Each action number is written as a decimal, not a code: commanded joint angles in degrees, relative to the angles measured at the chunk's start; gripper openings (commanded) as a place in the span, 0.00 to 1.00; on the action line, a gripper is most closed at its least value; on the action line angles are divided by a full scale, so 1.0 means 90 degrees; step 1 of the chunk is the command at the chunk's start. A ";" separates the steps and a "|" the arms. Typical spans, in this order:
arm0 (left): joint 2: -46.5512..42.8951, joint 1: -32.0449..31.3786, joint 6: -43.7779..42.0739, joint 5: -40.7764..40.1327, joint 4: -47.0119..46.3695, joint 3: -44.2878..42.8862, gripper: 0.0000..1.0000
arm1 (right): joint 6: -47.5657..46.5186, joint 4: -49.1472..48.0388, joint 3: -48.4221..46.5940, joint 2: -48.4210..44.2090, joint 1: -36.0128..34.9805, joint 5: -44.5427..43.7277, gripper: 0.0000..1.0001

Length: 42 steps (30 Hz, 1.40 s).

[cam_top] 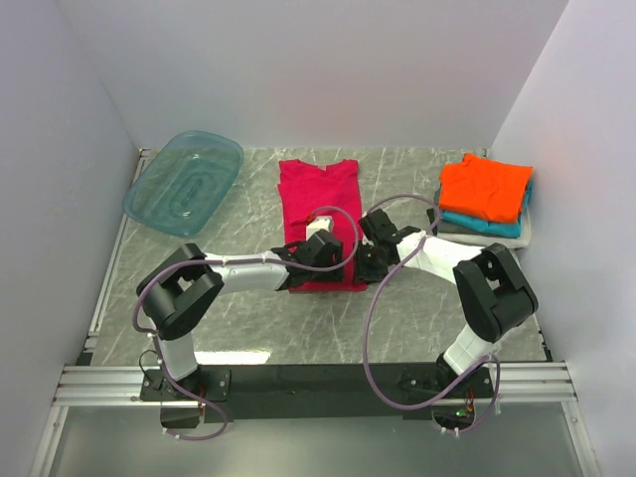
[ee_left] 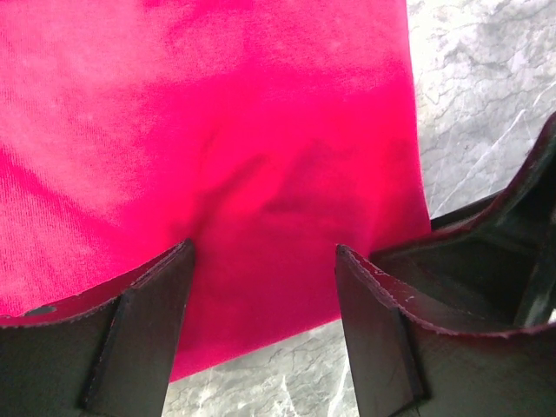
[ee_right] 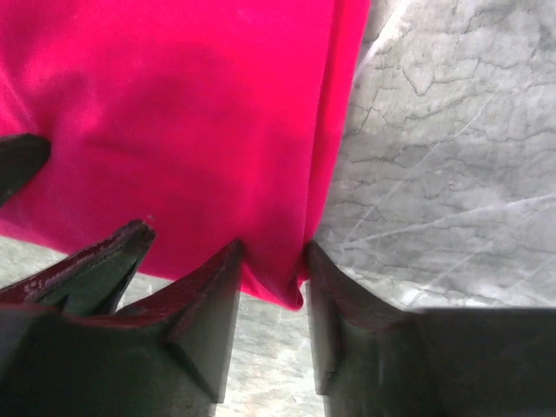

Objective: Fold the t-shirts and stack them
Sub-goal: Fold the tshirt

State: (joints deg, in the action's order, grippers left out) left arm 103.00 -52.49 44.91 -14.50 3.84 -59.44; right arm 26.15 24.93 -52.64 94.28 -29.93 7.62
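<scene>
The crimson-magenta t-shirt (cam_top: 316,194) lies as a long folded strip on the table's middle, collar end away from me. My left gripper (cam_top: 320,254) sits over its near hem, jaws open with cloth flat beneath them in the left wrist view (ee_left: 263,248). My right gripper (cam_top: 366,260) is at the shirt's near right corner and is closing on that corner (ee_right: 272,248). The shirt shows in both wrist views (ee_left: 217,130) (ee_right: 174,113). An orange t-shirt (cam_top: 485,187) tops a stack over a teal one (cam_top: 489,228) and a grey-white one (cam_top: 521,237) at the far right.
A translucent teal tub (cam_top: 184,182) stands empty at the far left. White walls close in the back and sides. The two grippers are close together, and the right one's body shows in the left wrist view (ee_left: 512,261). Grey marble table (cam_top: 248,318) lies bare near the bases.
</scene>
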 commanded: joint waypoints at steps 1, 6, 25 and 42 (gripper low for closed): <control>-0.0311 -0.0066 0.0128 -0.0058 0.0432 0.0091 0.72 | 0.0112 -0.0143 0.0224 0.0188 -0.0092 -0.0045 0.40; -0.1130 -0.0066 0.0108 -0.0419 0.1037 0.0110 0.73 | 0.0190 -0.0211 0.0429 0.0159 -0.0141 -0.0055 0.02; -0.3447 0.1163 0.0763 0.0097 0.0658 0.2874 0.81 | 0.0239 -0.0192 0.0527 0.0023 -0.0336 -0.0055 0.00; -0.2411 0.1447 0.0694 0.0430 0.0442 0.2591 0.72 | 0.0268 -0.0182 0.0547 0.0061 -0.0395 -0.0075 0.00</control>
State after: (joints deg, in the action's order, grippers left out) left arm 80.16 -39.66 51.18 -11.20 5.61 -35.24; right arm 28.93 19.99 -50.11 93.97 -32.49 8.38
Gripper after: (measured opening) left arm 0.721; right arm 0.021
